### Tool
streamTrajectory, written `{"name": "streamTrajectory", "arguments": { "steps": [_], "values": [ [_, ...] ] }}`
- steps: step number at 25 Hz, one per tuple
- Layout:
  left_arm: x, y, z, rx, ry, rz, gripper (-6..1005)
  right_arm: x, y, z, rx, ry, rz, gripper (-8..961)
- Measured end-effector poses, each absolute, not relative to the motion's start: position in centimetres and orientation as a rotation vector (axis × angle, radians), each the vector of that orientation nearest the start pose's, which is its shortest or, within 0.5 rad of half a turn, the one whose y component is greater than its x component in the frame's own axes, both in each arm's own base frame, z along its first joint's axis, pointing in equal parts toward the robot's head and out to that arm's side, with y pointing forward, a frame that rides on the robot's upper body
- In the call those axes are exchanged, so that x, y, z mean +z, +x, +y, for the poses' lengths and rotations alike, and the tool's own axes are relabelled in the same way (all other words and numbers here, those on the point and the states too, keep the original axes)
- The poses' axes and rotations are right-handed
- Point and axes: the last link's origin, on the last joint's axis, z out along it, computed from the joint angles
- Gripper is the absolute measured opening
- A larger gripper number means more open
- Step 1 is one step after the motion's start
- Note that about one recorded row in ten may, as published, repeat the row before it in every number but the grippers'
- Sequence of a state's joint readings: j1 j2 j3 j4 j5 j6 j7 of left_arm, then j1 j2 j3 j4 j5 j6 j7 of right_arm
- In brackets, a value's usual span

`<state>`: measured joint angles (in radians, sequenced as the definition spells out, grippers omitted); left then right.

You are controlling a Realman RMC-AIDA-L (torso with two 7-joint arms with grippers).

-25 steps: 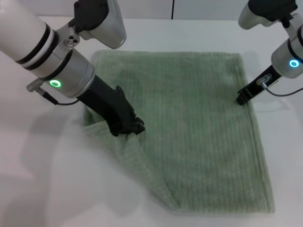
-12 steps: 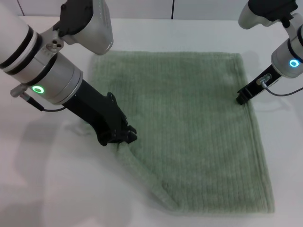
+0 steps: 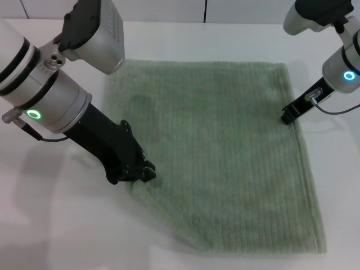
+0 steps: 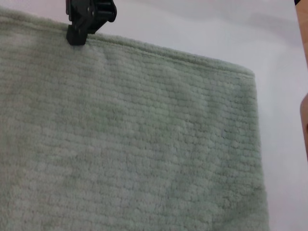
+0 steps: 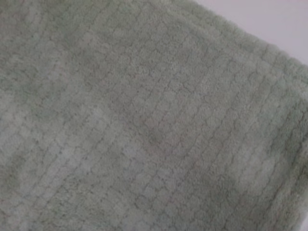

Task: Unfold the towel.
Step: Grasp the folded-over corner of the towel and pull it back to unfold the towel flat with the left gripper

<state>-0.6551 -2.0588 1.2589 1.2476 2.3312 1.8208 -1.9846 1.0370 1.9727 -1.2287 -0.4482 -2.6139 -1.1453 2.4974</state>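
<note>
The pale sage-green ribbed terry towel (image 3: pixel 225 157) lies spread over the white worktop (image 3: pixel 50 225), almost flat; only its near left corner is not yet squared out, slanting inward in a soft crease. That makes this the closing step of the unfolding: drawing the last corner outward.

At that corner the left gripper (image 3: pixel 140 171) holds up the towel's left edge, its black jaws closed together on the cloth as far as the head view shows, with a small pucker of fabric beside them. The next move likely calls for a low, steady pull out toward the near left, then a release once the hem lies straight.

Farther off, the right gripper (image 3: pixel 288 116) rests at the towel's right edge near the far corner; whether it grips or merely pins the hem I cannot tell.

The left wrist view shows that gripper (image 4: pixel 89 19) touching the hem, and the far corner lying flat. The right wrist view shows mostly terry weave.
</note>
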Motion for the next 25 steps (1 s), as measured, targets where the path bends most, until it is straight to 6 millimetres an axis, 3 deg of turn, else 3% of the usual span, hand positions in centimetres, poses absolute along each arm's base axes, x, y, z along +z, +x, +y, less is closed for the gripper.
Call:
{"name": "streamTrajectory", "arguments": {
  "steps": [25],
  "values": [
    [1.2, -19.4, 31.8, 0.486, -3.115, -0.567, 67, -2.7, 21.2, 43.4, -0.567, -2.454, 1.093, 2]
  ]
}}
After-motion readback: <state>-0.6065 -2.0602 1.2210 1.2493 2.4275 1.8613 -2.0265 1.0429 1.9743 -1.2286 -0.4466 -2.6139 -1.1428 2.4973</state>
